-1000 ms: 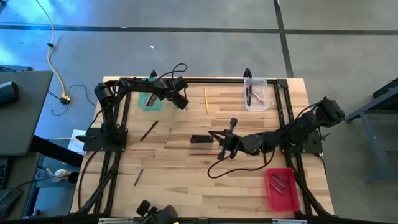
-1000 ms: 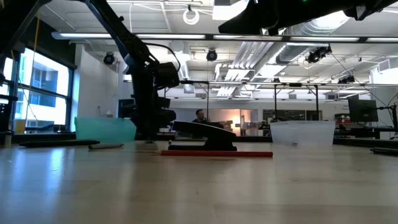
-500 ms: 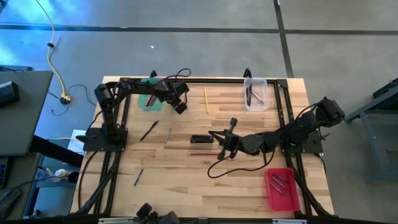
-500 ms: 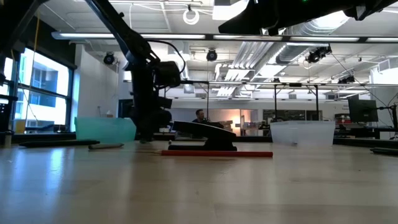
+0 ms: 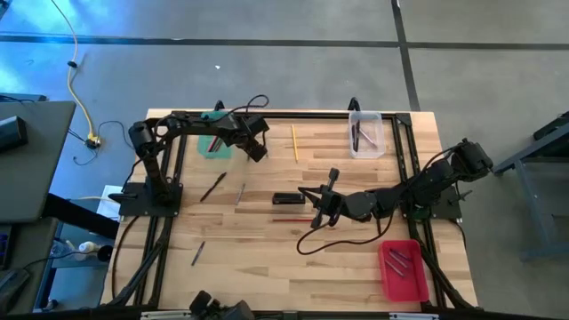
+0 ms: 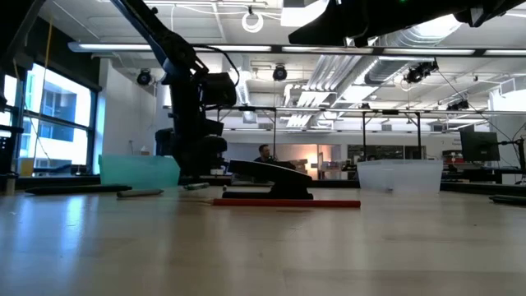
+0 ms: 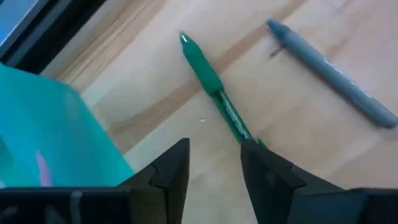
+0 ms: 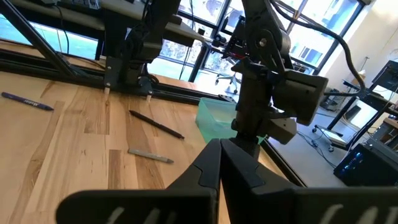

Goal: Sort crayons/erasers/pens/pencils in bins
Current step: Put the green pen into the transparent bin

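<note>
A green pen-like stick (image 7: 214,84) lies flat on the wooden table beside the translucent green bin (image 7: 50,137), with a grey pen (image 7: 336,78) close by. My left gripper (image 7: 216,149) is open just above the table, next to the green bin (image 5: 213,143) in the high view, and the stick's near end lies by one fingertip. My right gripper (image 5: 316,206) is shut at mid-table, beside a red pencil (image 5: 300,219) and a black block (image 5: 287,198). The clear bin (image 5: 365,133) and the red bin (image 5: 402,269) hold a few sticks. My left gripper stands over the green stick's near end (image 7: 245,132), which lies right beside one fingertip (image 7: 258,155). I cannot tell whether that finger touches it. The stick lies flat on the table, running away from the fingers.
A yellow pencil (image 5: 294,142) lies near the far edge. A dark pen (image 5: 213,187), a grey pen (image 5: 240,193) and another pen (image 5: 197,253) lie on the left half. A black frame (image 5: 267,115) runs around the table. A cable (image 5: 333,242) loops near the right arm.
My left gripper has shifted a little toward the table's left edge, nearer the green bin, and its arm has swung left with it. My right arm has kept still.
</note>
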You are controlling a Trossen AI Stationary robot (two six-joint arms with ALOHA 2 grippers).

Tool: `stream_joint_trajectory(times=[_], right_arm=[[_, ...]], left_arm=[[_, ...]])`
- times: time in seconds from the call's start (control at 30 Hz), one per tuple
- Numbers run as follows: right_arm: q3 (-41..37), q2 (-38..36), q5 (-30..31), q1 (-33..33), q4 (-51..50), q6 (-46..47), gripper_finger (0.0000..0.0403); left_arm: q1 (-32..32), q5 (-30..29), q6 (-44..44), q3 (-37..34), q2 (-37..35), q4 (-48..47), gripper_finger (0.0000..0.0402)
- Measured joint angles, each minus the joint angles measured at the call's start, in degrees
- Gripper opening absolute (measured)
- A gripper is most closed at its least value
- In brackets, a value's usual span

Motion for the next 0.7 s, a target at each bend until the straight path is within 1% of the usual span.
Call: stream_joint_trajectory(times=[0.1, 0.17, 0.23, 0.5, 0.6, 0.7], right_arm=[[0.0, 0.0, 0.0, 0.0, 0.0, 0.0, 0.0], [0.0, 0.0, 0.0, 0.0, 0.0, -0.1, 0.0], [0.0, 0.0, 0.0, 0.0, 0.0, -0.1, 0.0], [0.0, 0.0, 0.0, 0.0, -0.1, 0.0, 0.0], [0.0, 0.0, 0.0, 0.0, -0.2, 0.0, 0.0], [0.0, 0.0, 0.0, 0.0, -0.2, -0.1, 0.0]], left_arm=[[0.9, 0.3, -0.8, 0.1, 1.3, 0.7, 0.0146], [1.1, 2.3, -0.6, 0.0, 1.8, 2.1, 0.0151], [1.0, 3.6, 0.2, 0.1, 1.8, 3.3, 0.0152], [0.3, 4.7, 0.6, 0.1, 1.9, 5.0, 0.015], [0.3, 3.8, 2.6, 0.1, 1.9, 5.1, 0.015], [0.0, 3.4, 8.8, 0.1, 1.9, 5.7, 0.015]])
